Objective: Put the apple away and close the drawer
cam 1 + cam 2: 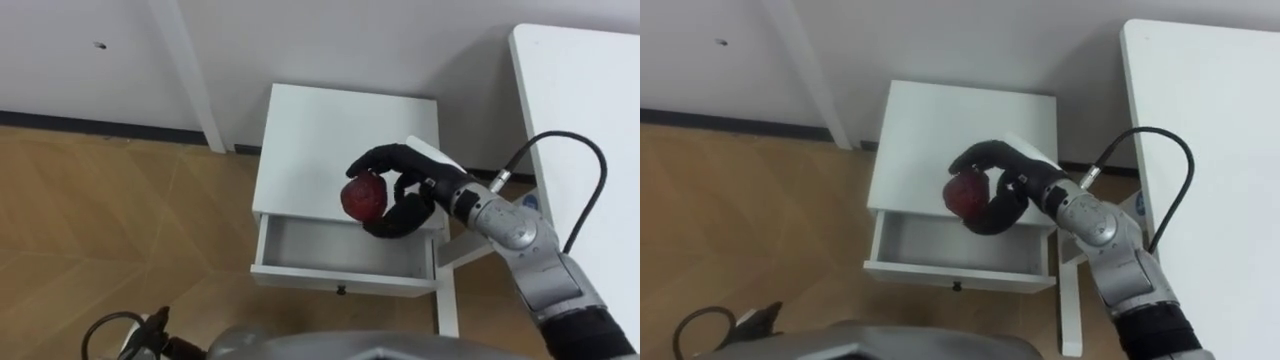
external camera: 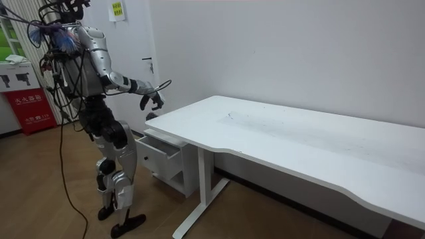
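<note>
The right robot hand (image 1: 395, 158) is matte black with rounded fingers. Its forearm is silver-grey metal in jointed cylindrical segments, with a black sleeve nearer the elbow. A thin black cable loops from the wrist. Torso and legs are silver with dark joints.

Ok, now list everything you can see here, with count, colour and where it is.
apple: one, red, held in the right hand, over the cabinet's front edge
cabinet: one, white, against the wall, left of the desk
drawer: one, white, pulled open at the cabinet's front
desk: one, white, at the robot's right
box: one, red, by the wall at the room view's left
floor: wooden, brown
right hand: one, black, curled round the apple
left hand: one, dark, at the eye views' lower left edge
</note>
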{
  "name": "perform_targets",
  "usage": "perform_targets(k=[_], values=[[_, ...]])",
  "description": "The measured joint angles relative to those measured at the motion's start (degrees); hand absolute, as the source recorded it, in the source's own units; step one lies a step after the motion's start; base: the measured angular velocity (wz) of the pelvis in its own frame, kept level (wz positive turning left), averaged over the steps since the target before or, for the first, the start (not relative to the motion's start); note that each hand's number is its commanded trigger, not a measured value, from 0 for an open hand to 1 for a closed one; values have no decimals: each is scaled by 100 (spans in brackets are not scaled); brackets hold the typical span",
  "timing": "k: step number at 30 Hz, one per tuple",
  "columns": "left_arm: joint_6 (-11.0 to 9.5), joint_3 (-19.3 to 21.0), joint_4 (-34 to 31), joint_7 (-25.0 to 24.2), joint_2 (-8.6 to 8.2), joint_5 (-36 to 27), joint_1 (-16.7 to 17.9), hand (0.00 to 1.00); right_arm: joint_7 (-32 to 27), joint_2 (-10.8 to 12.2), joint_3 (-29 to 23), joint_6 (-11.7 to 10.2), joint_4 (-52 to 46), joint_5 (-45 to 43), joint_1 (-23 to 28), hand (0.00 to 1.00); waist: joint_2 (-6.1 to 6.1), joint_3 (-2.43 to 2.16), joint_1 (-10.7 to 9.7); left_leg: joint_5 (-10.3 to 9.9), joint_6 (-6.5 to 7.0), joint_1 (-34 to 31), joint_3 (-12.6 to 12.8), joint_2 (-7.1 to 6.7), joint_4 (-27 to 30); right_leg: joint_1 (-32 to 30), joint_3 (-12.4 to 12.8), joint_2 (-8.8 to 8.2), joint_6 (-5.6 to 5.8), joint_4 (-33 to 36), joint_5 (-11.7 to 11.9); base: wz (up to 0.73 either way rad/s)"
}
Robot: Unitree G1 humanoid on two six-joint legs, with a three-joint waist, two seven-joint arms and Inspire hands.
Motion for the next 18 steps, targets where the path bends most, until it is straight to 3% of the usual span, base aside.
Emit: perform_targets(k=[4, 6, 18], values=[[3, -78, 7, 0, 1, 9, 5, 0, 1, 1, -1, 1, 0, 2, 60, 0, -2, 46, -1, -3, 3, -24, -10, 3, -3, 1, 1, 3, 2, 0, 1, 0], [4, -78, 8, 4, 1, 11, 16, 0, -11, 1, -8, 1, 0, 1, 110, 0, 3, 47, 0, -3, 4, -33, -15, 4, 5, -2, 4, 4, 3, 0, 1, 0], [86, -78, 1, 171, -38, 8, 34, 0, -194, 23, -50, 3, 217, 7, 312, 0, 88, -15, -25, -16, 23, -88, -21, 1, 80, -31, 11, -5, 21, 9, 13, 1]])
